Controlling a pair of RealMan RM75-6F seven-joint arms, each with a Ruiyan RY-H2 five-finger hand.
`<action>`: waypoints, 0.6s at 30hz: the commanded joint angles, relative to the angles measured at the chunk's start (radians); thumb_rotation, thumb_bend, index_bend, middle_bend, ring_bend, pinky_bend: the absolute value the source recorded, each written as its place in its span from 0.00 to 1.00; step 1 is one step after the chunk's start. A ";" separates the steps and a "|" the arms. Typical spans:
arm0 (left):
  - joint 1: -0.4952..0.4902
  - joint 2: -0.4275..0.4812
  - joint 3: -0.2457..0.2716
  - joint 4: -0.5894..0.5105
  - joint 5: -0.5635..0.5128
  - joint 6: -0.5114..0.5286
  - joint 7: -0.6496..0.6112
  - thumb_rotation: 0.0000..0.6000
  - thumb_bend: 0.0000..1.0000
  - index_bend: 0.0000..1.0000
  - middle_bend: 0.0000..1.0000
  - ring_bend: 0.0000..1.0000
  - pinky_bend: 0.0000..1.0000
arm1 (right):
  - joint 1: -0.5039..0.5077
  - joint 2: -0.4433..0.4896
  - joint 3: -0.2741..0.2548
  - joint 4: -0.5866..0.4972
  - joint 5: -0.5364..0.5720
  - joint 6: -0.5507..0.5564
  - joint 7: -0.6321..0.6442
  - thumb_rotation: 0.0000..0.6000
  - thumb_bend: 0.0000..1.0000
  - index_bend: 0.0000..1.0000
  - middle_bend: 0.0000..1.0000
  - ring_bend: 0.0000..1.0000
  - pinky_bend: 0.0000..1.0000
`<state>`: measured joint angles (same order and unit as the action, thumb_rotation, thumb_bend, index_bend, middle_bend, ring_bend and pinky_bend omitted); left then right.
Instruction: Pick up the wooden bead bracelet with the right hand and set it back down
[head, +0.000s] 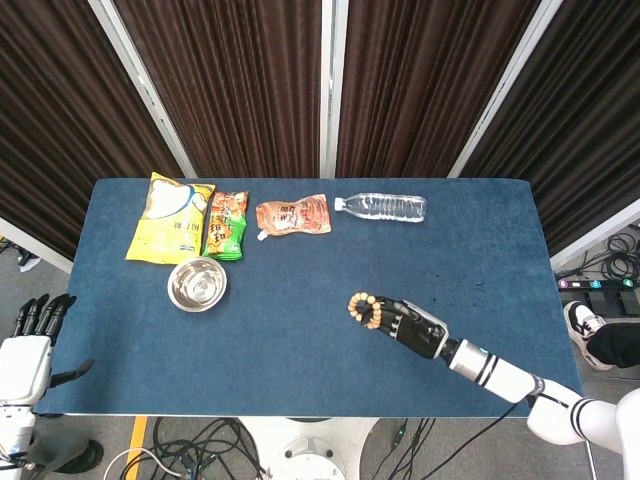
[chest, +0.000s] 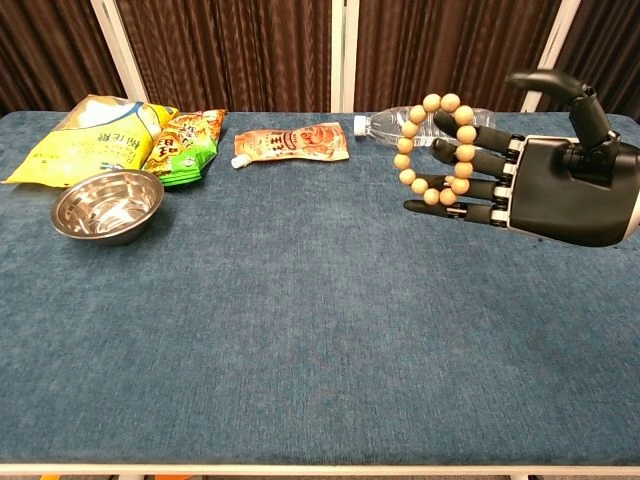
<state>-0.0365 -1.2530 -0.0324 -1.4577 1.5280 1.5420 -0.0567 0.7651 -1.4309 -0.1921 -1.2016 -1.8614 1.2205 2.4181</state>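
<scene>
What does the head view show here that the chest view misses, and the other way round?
Only the head view shows the left hand, idle off the table's left edge, plus cables on the floor. Only the chest view shows the right hand palm-on, the bracelet looped over its outstretched fingers, clear of the table. Both show the right hand with the bracelet, the water bottle, three snack packets and the steel bowl.
</scene>
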 joint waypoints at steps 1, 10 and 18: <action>-0.001 -0.001 0.001 0.001 0.000 -0.002 0.001 1.00 0.00 0.11 0.09 0.00 0.00 | 0.014 -0.010 -0.016 0.005 0.018 0.025 0.096 0.44 0.15 0.35 0.46 0.05 0.00; -0.001 0.001 0.004 -0.001 -0.001 -0.003 0.002 1.00 0.00 0.11 0.09 0.00 0.00 | 0.041 -0.012 -0.020 -0.022 0.063 0.000 0.117 0.42 0.04 0.57 0.50 0.07 0.00; 0.004 0.000 0.006 0.000 -0.005 0.001 0.000 1.00 0.00 0.11 0.09 0.00 0.00 | 0.065 -0.005 -0.025 -0.037 0.085 -0.059 -0.013 0.40 0.05 0.61 0.51 0.09 0.00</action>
<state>-0.0326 -1.2538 -0.0265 -1.4573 1.5238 1.5433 -0.0564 0.8192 -1.4433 -0.2178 -1.2265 -1.7929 1.1983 2.5418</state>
